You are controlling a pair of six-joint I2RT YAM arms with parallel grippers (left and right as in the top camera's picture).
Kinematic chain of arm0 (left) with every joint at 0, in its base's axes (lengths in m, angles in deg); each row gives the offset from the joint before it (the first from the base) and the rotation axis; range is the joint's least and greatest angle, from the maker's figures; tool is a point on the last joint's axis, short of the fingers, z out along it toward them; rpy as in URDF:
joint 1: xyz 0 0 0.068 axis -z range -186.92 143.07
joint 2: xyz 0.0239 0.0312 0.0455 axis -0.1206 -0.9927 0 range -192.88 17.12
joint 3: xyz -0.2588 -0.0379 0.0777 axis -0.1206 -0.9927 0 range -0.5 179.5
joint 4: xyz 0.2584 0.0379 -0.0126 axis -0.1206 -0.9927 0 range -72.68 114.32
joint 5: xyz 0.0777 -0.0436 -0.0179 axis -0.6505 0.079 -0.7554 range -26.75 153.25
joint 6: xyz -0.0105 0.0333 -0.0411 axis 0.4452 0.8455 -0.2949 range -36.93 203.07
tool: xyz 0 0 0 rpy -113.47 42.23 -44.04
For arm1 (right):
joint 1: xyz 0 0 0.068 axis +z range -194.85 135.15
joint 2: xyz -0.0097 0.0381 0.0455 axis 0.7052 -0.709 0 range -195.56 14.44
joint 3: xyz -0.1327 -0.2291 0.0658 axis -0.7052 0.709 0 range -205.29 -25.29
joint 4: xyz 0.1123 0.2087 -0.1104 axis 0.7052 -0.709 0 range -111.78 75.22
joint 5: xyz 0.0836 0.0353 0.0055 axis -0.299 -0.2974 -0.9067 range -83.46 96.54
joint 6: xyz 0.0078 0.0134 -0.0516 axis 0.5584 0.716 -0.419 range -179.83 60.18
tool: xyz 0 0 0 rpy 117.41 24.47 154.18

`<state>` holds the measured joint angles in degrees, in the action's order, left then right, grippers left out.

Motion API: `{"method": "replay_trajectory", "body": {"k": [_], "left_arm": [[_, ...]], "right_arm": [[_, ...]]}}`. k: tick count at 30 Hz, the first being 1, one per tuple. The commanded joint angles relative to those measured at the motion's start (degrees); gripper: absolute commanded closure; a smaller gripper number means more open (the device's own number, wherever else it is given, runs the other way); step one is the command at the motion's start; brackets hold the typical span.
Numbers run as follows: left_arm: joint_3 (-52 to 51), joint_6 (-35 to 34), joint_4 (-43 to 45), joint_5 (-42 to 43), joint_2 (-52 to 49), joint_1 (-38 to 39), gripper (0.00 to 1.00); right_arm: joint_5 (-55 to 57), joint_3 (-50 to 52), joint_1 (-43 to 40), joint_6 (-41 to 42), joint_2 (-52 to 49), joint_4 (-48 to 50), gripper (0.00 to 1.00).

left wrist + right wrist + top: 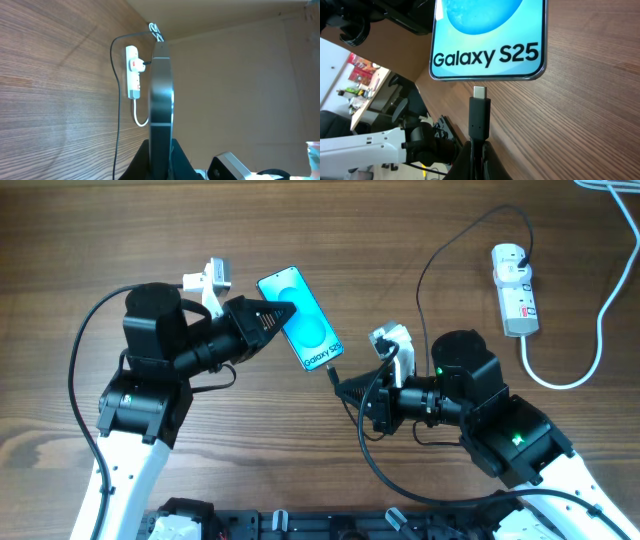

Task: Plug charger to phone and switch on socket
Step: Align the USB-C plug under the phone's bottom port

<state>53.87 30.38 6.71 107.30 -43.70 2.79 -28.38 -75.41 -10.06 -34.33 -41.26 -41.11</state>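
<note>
Here, charger (480, 117) between right fingers (469, 164), tip just beside phone (487, 50)

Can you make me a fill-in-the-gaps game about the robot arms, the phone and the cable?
1. The left fingers are holding the ____.
2. The phone has a screen that says Galaxy ____.
3. The right fingers hold a black ____ just below the phone, not plugged in yet.
4. The power strip is the colour ____.
Missing words: phone; S25; cable; white.
</note>
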Motion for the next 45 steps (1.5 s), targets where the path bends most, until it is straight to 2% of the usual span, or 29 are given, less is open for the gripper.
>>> {"method": "replay_trajectory", "body": {"k": [1, 7, 8, 13, 17, 19, 22, 27, 39, 45], "left_arm": [[0.7, -0.07, 0.0, 1.53, 0.42, -0.24, 0.96], [0.7, 0.28, 0.0, 1.53, 0.42, -0.24, 0.96], [0.7, 3.28, -0.04, 1.51, 0.42, -0.24, 0.96], [0.7, 8.57, -1.18, 1.09, 0.07, -0.26, 0.96], [0.7, 8.98, -2.12, 1.11, -2.34, -0.24, 0.96], [0.7, 8.74, -2.01, 1.16, -2.95, -0.24, 0.96], [0.7, 8.5, -0.59, 1.53, -2.95, -0.24, 0.96], [0.7, 8.31, 0.07, 1.49, -2.95, -0.24, 0.96], [0.7, 8.31, 0.04, 1.31, -2.95, -0.24, 0.96], [0.7, 8.33, 0.04, 1.31, -2.95, -0.24, 0.96]], "right_arm": [[-0.9, -0.22, 0.13, 0.13, -0.24, 0.39, 0.96], [-0.72, -0.22, 0.13, 0.09, -2.93, -0.02, 0.96], [-0.52, -0.24, 0.13, 0.0, -2.8, -1.79, 0.95], [4.61, -2.27, 0.13, -1.03, 0.2, -10.34, 0.95], [12.26, -9.92, 0.15, -7.21, -0.72, -21.33, 0.95], [12.63, -9.97, 0.15, -9.11, -1.18, -22.86, 0.95], [11.76, -9.99, 0.7, -11.82, -4.02, -22.32, 0.95], [13.4, -9.99, 6.93, -11.85, -7.1, -17.42, 0.95], [13.86, -9.99, 7.02, -11.8, -7.1, -13.99, 0.95], [9.92, -9.99, 7.02, -10.03, -8.44, -12.07, 0.96]]}}
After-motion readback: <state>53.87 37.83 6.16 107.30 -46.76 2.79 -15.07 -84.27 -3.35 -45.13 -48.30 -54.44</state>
